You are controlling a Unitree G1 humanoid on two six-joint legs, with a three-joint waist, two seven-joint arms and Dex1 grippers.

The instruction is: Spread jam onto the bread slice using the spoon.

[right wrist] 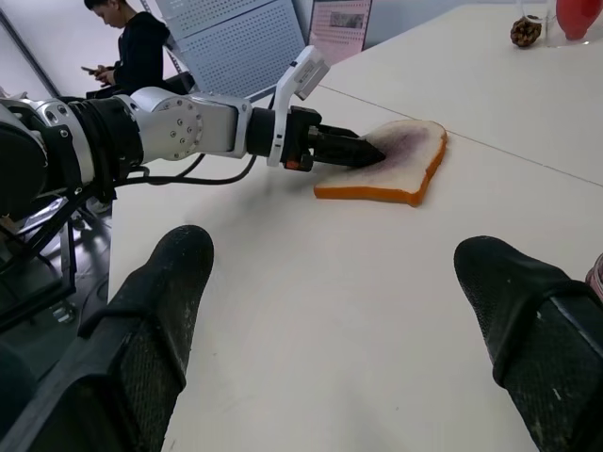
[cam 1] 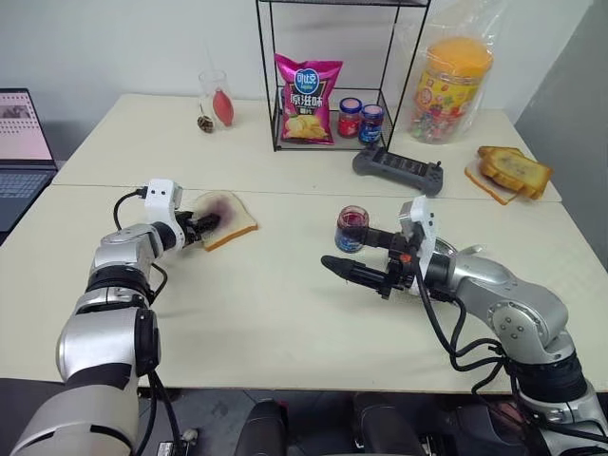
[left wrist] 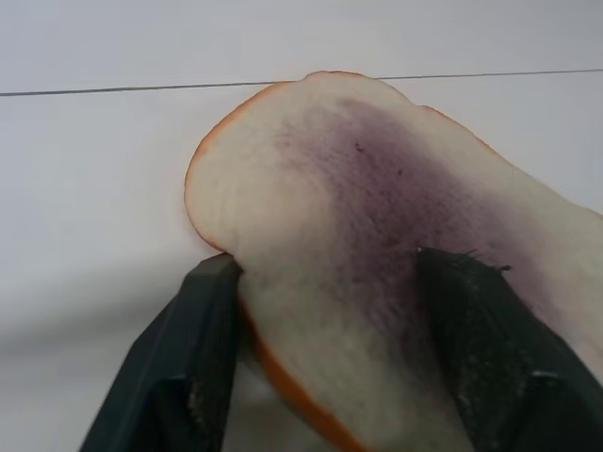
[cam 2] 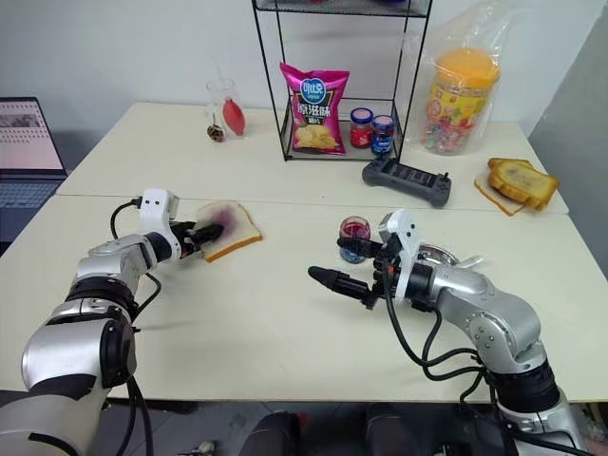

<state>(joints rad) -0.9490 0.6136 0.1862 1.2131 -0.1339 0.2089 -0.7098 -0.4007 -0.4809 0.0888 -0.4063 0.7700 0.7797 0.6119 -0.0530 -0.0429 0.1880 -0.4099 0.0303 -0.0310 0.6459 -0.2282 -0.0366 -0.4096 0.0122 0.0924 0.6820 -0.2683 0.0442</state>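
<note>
The bread slice (cam 1: 226,218) lies on the left part of the table, its centre stained purple-red. My left gripper (cam 1: 201,228) is half open, closing on the slice, one finger (left wrist: 198,348) at the crust and the other pad (left wrist: 490,330) on top. The open jam jar (cam 1: 351,228) stands mid-table to the right. My right gripper (cam 1: 353,252) is open just beside and in front of it, pointing left with nothing between its fingers (right wrist: 160,311). The spoon is hidden from me.
At the back stands a wire rack (cam 1: 269,95) with a chips bag (cam 1: 307,100) and two lidded jars (cam 1: 361,119). A black controller (cam 1: 399,169), a toast stack (cam 1: 513,171), a candy jar (cam 1: 451,85), a glass (cam 1: 217,100) and a laptop (cam 1: 21,142) ring the table. A person (right wrist: 132,47) stands to the left of it.
</note>
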